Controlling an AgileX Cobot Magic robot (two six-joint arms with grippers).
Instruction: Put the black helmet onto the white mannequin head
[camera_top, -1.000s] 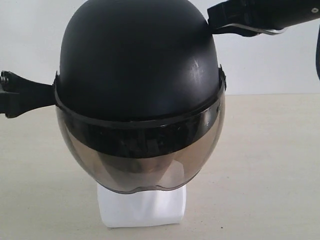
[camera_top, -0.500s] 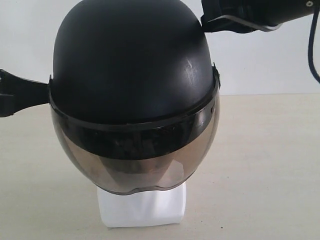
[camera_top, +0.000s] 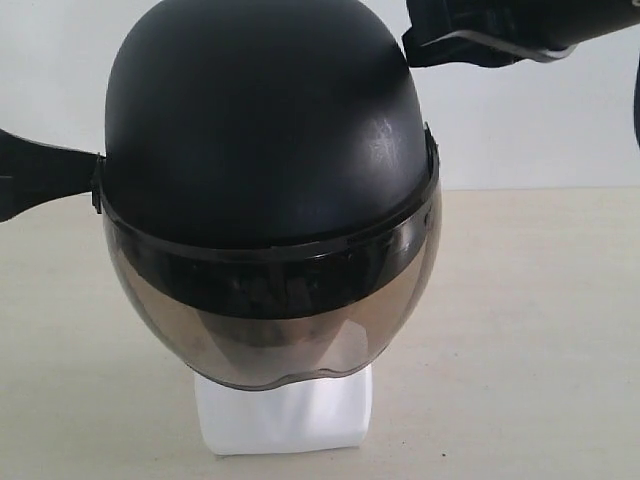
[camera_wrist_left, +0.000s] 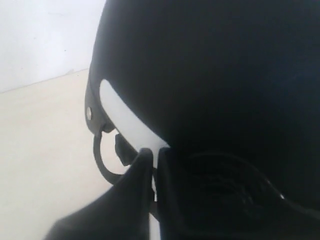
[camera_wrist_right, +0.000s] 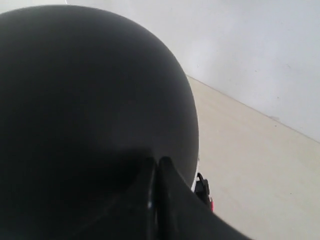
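Note:
The black helmet (camera_top: 260, 130) sits over the white mannequin head, tilted a little, its smoky visor (camera_top: 270, 330) covering the face. Only the head's squarish base (camera_top: 285, 415) shows below. In the left wrist view a strip of the white head (camera_wrist_left: 125, 120) shows under the helmet's rim (camera_wrist_left: 210, 75). My left gripper (camera_top: 88, 172) is shut, with its tips (camera_wrist_left: 155, 152) at the helmet's lower side edge. My right gripper (camera_top: 418, 42) is shut too, its tips (camera_wrist_right: 156, 162) against the upper shell (camera_wrist_right: 90, 85). I see nothing between either pair of fingers.
The beige table (camera_top: 540, 330) spreads around the base, with a white wall (camera_top: 530, 120) behind. A black chin strap and buckle (camera_wrist_left: 119, 150) hang under the helmet's rim. A dark cable (camera_top: 635, 100) runs down at the right edge.
The helmet has shifted a little to the left over the head. My left gripper has risen slightly and my right gripper is nearly where it was.

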